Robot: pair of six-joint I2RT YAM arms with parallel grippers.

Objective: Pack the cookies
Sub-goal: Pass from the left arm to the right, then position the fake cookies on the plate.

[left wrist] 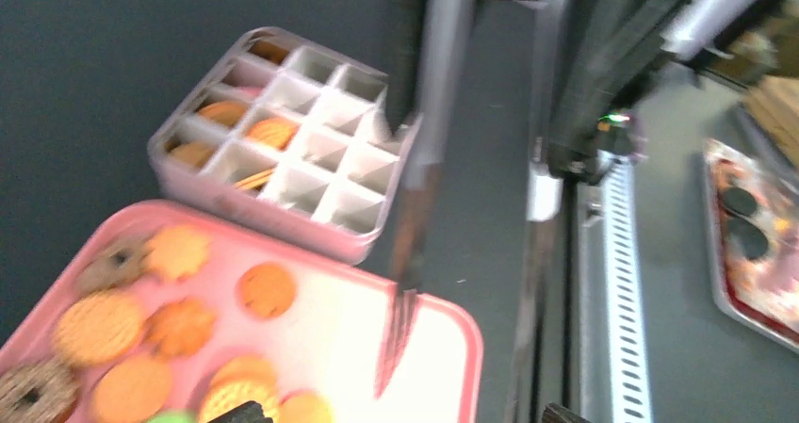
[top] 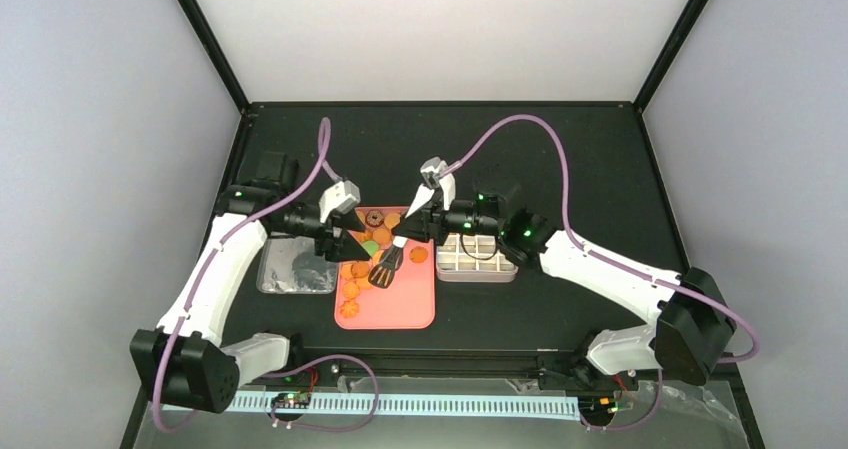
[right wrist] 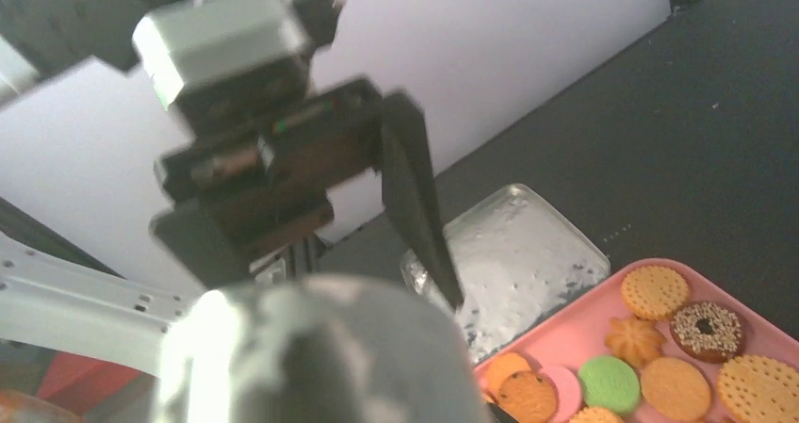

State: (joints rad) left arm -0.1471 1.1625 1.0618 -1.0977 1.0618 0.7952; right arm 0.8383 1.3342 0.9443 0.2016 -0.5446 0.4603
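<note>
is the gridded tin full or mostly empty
Mostly empty: cookies sit in a few cells of the tin; the other visible cells are bare white.

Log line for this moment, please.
left gripper: open | right gripper: shut on spatula | cookies: mostly on pink tray, some in tin

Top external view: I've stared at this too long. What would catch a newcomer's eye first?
The pink tray at the centre of the table, dotted with orange cookies. Just above it a black spatula hangs from the right gripper, with the open left gripper facing it. Right of the tray sits a white gridded tin, a few cells filled.
</note>
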